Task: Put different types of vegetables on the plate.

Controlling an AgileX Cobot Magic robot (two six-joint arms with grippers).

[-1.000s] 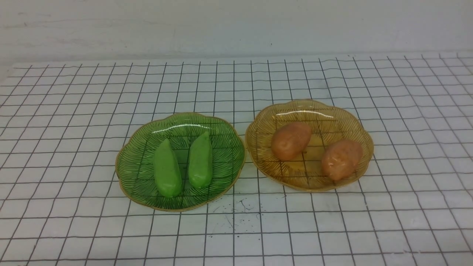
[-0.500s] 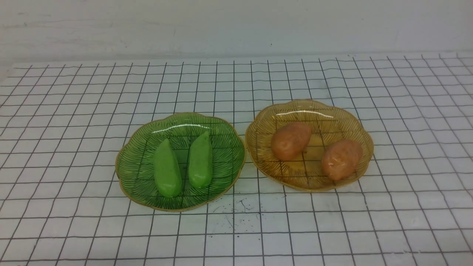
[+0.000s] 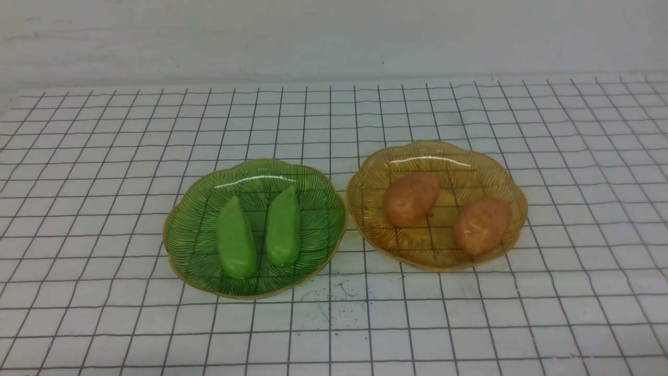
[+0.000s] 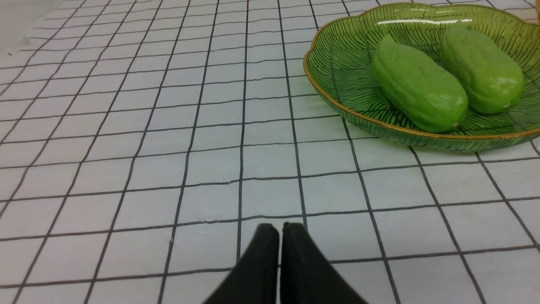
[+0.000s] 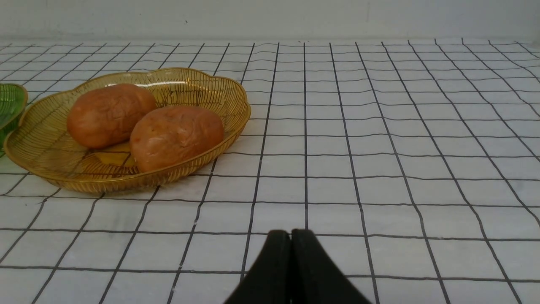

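Two light-green cucumber-like vegetables [image 3: 236, 239] [image 3: 283, 227] lie side by side in a green glass plate [image 3: 198, 209]. Two orange-brown potatoes [image 3: 410, 198] [image 3: 482, 224] lie in an amber glass plate [image 3: 417, 154] to its right. Neither gripper shows in the front view. In the left wrist view my left gripper [image 4: 280, 228] is shut and empty above the cloth, well short of the green plate [image 4: 337, 67] and its green vegetables [image 4: 417, 88] [image 4: 481, 69]. In the right wrist view my right gripper [image 5: 290, 233] is shut and empty, short of the amber plate [image 5: 202, 84] with its potatoes [image 5: 109, 114] [image 5: 177, 135].
Both plates stand on a white cloth with a black grid [image 3: 334, 324]. A pale wall [image 3: 334, 36] closes the far side. Small dark specks [image 3: 334, 292] mark the cloth in front of the plates.
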